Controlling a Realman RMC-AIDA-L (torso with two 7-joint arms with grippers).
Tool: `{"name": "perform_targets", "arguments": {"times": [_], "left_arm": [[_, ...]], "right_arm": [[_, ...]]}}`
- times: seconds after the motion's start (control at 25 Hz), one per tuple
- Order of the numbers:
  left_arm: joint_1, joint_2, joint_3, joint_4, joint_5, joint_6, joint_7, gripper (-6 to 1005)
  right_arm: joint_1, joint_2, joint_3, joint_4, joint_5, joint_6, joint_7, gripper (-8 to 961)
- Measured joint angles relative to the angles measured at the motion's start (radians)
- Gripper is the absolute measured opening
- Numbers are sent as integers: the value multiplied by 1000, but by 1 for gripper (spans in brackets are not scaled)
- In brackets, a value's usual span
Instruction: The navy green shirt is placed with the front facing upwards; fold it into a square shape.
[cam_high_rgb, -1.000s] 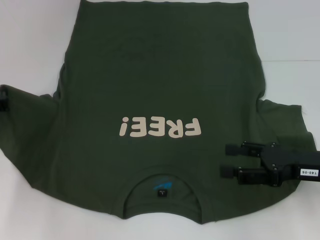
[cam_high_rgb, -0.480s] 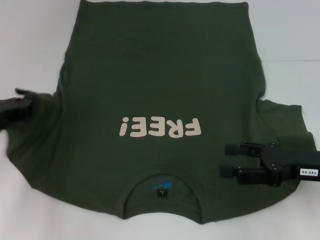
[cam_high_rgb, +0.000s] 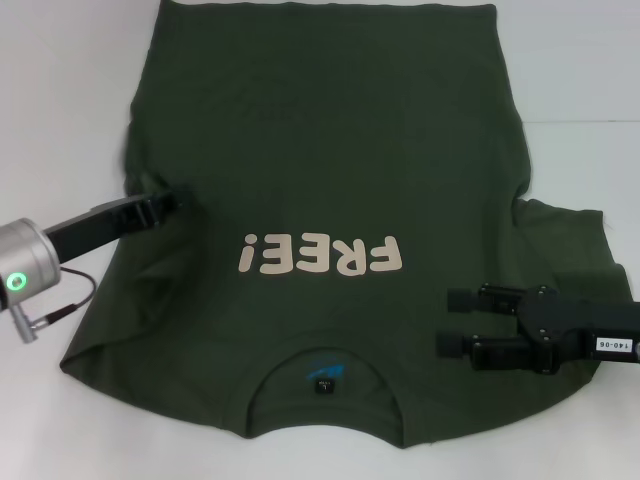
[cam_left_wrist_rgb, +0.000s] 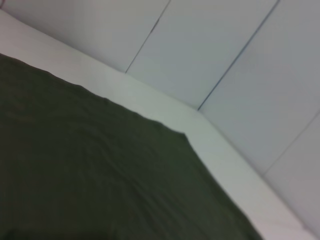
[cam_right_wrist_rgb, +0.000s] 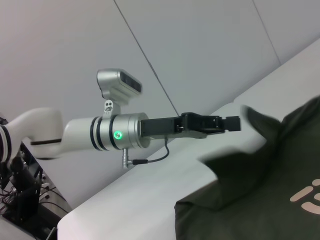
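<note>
The navy green shirt (cam_high_rgb: 320, 150) lies flat on the white table, front up, with cream "FREE!" lettering (cam_high_rgb: 320, 255) and a blue neck label (cam_high_rgb: 322, 368) toward me. My left gripper (cam_high_rgb: 172, 199) reaches in over the shirt's left side, shut on the left sleeve, which is drawn inward onto the body. From the right wrist view the left gripper (cam_right_wrist_rgb: 232, 123) shows dark cloth lifted at its tip. My right gripper (cam_high_rgb: 452, 320) stands open low over the shirt's right shoulder, beside the spread right sleeve (cam_high_rgb: 570, 240).
White table (cam_high_rgb: 60, 80) surrounds the shirt on all sides. The left arm's silver wrist (cam_high_rgb: 20, 265) with a green light and a cable hangs over the table's left part. Pale wall panels (cam_left_wrist_rgb: 225, 50) rise behind the table's far edge.
My left arm has swung in from the left edge toward the shirt's middle, taking the left sleeve with it so it now lies folded inward. The right gripper has barely moved.
</note>
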Motion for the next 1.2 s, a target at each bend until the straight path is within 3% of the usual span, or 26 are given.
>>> {"name": "perform_targets", "arguments": {"times": [0.28,0.52,0.88,0.96,1.2], "left_arm": [[6,-2,-2,-66,-138,21,35,150],[12,-2,0,-68,-151,51,68,359],[39,-5,4,-115,-199,399,370,747],[36,-4,22,-123,-188,420,394,822],[31,-5,171,-128,-140,421,526,835]], "right_arm": [[-2,0,-2,0,-1,-1,-2,900],[-5,-4,5,0,1,-2,1,900],[-7,-19,42,-8,3,38,145,899],[-9,-24,43,-12,3,59,187,899],[-11,-43,89,-14,5,157,331,899]]}}
